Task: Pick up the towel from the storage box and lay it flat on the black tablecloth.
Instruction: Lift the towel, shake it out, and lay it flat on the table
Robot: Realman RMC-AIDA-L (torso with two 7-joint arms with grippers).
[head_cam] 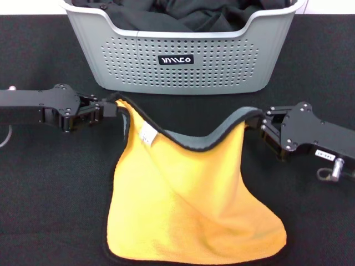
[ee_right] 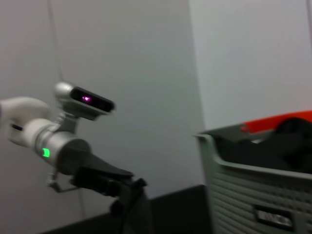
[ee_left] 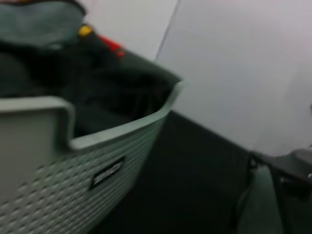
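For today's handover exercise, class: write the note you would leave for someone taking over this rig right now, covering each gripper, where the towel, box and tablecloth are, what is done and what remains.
Left gripper: shut on one upper corner of the towel, in front of the storage box.
Right gripper: shut on the other upper corner.
The towel is out of the box, yellow-orange side towards the head camera, top edge sagging between the grippers, lower edge near the black tablecloth.
The box stands at the back with black clothes inside.
Done: towel taken out and spread between both grippers.
Left: lower it flat onto the tablecloth, then release.
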